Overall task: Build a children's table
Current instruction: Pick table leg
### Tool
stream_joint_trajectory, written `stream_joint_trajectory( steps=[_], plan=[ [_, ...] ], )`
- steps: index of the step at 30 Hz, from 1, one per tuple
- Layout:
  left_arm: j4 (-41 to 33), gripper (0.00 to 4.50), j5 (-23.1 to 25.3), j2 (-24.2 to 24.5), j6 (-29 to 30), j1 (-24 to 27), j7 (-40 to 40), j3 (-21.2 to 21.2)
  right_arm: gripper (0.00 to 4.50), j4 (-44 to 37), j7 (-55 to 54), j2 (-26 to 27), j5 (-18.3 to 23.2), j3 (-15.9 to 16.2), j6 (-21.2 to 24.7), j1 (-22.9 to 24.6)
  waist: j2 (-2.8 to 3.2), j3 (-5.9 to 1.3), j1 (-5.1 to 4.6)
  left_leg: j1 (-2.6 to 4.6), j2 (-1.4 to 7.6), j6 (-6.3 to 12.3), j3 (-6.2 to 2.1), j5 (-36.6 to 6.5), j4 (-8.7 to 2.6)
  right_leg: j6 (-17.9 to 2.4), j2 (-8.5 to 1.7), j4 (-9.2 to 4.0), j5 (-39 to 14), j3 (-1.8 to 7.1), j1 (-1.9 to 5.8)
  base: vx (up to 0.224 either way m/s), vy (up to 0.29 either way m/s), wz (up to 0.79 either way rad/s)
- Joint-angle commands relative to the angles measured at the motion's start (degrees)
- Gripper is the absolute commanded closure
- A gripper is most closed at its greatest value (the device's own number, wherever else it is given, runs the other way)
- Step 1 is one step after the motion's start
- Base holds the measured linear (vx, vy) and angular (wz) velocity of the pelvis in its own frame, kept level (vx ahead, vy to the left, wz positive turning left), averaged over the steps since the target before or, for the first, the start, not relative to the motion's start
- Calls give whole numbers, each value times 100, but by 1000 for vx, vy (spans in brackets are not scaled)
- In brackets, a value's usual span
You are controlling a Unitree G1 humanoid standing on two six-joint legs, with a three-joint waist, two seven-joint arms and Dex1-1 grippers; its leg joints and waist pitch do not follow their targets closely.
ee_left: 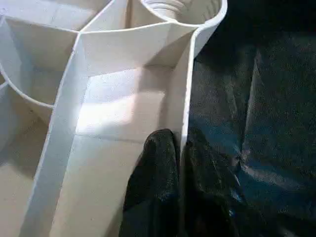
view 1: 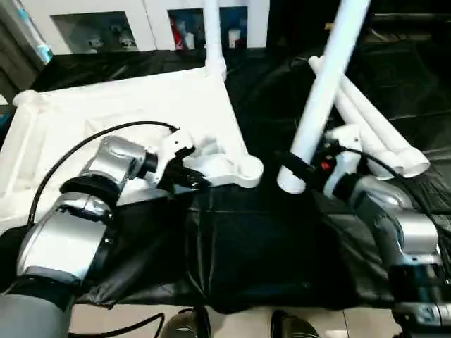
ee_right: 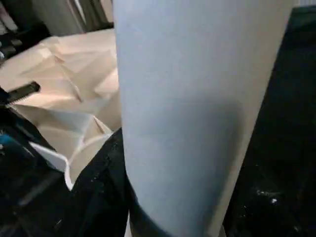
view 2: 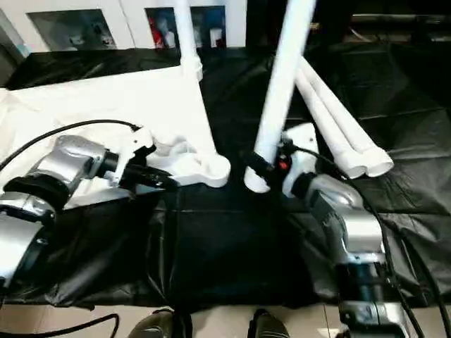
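White square moulded plastic tabletop (view 1: 134, 113) lies underside-up on the black plastic sheet (view 1: 239, 246), filling the centre-left of the head views; ribs and a round corner socket (view 1: 246, 169) sit at its near-right corner. 1 white tubular leg (view 1: 213, 35) stands upright in the far corner socket, top centre.

Left gripper (view 1: 189, 176) pinches the rim wall of the tabletop just beside that near socket — in the left wrist view its black fingers (ee_left: 158, 187) straddle the thin white wall, 1 on each side, pressed onto it. Right gripper (view 2: 271, 163) clamps a second long white tubular leg (view 1: 328, 84) near its lower end; the leg tilts up to the top of the frame, its open end hanging just right of the socket, apart from it.

Step in hand, as I judge: seat this leg in the near socket. To do it well — keep the left pinch firm so the top cannot slide, bring the leg upright, centre its end over the ring, then push straight down.

Around: 2 more white tubular legs (view 1: 380, 134) lie on the sheet at right, behind the held one; white glass-door cabinet (view 1: 91, 28) along the top edge; dark shoe tips at the bottom edge. Cable (view 1: 91, 141) loops over the left forearm, clear of the socket. Nothing blocks the socket, but the tilt could jam the leg on the rim.
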Motion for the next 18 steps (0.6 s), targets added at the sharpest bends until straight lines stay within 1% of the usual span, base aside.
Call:
stream_joint_trajectory(
  steps=[1,2,3,4,5,6,7,8,9,10,11,12,13,14,15,16,18],
  plan=[
    [-40,450,-71,-113,185,325,-144,-8,259,9,109,20,42,114,-26,-86,-147,-534,48,218,383,739,-181,-591,-306,-1848,-440,-200,-205,242,321,0,0,0],
    [-193,450,-72,-135,276,415,-35,-18,259,24,120,32,38,132,-43,-108,-161,-542,55,224,379,714,-180,-635,-310,-1822,-434,-212,-335,240,321,0,0,0],
    [-626,450,-145,-176,461,636,77,11,259,35,147,56,36,160,-60,-137,-185,-548,60,232,410,645,-191,-702,-323,-1814,-456,-212,-508,249,334,0,0,0],
    [-967,450,-214,-197,678,795,121,22,259,28,158,62,36,172,-62,-146,-165,-536,60,235,429,589,-198,-777,-340,-1765,-461,-224,-719,254,322,0,0,0],
    [-1221,450,-250,-208,850,909,134,40,259,26,169,64,35,179,-63,-154,-163,-527,52,239,421,579,-196,-807,-343,-1729,-449,-248,-830,259,303,0,0,0],
    [-1554,450,-265,-214,945,1083,179,25,259,28,178,72,33,188,-69,-162,-186,-556,47,258,431,537,-194,-793,-344,-1710,-442,-242,-880,266,312,0,0,0],
    [-1869,450,-270,-224,1070,1254,231,-4,259,39,185,82,29,195,-80,-171,-209,-574,44,254,426,534,-190,-752,-340,-1682,-438,-232,-893,267,318,0,0,0],
    [-1892,450,-270,-224,1078,1266,235,-6,259,41,186,83,28,195,-81,-171,-199,-564,46,238,415,537,-194,-745,-338,-1662,-440,-232,-925,267,311,0,0,0],
    [-2577,450,-265,-257,1353,1624,403,-79,259,56,206,92,27,207,-97,-187,-208,-600,50,250,405,522,-187,-718,-329,-1618,-438,-236,-964,267,325,0,0,0],
    [-3161,450,-272,-299,1609,1920,560,-133,259,71,219,98,25,217,-113,-201,-203,-612,43,236,424,558,-202,-592,-328,-1620,-441,-209,-797,270,328,0,0,0],
    [-3246,450,-274,-305,1647,1962,579,-139,259,74,220,98,25,219,-116,-203,-204,-625,32,229,430,582,-203,-517,-324,-1614,-441,-189,-687,270,345,0,0,0],
    [-4131,450,-312,-390,2082,2405,820,-184,259,103,234,109,23,236,-150,-220,-204,-625,30,241,420,631,-187,-516,-314,-1604,-432,-203,-694,275,324,0,0,0],
    [-4146,450,-313,-392,2089,2413,825,-184,259,104,234,109,22,236,-151,-221,-206,-643,27,233,411,662,-185,-505,-307,-1579,-432,-213,-758,275,335,0,0,0],
    [-4396,450,-328,-431,2220,2548,905,-197,259,120,234,118,19,242,-165,-229,-211,-644,20,244,396,675,-169,-533,-301,-1569,-415,-234,-829,278,319,0,0,0],
    [-4642,450,-323,-483,2322,2691,1004,-228,259,128,234,124,19,244,-176,-232,-218,-646,23,239,385,663,-167,-591,-295,-1501,-414,-254,-995,283,324,0,0,0],
    [-5084,450,-243,-555,2487,2950,1212,-284,259,130,237,135,25,253,-194,-224,-241,-652,21,244,383,641,-167,-663,-300,-1423,-409,-272,-1201,285,329,0,0,0],
    [-5248,450,-166,-596,2492,3062,1366,-288,259,115,245,144,27,265,-198,-204,-235,-642,17,239,371,619,-174,-757,-303,-1318,-407,-304,-1470,284,317,0,0,0]
  ],
)
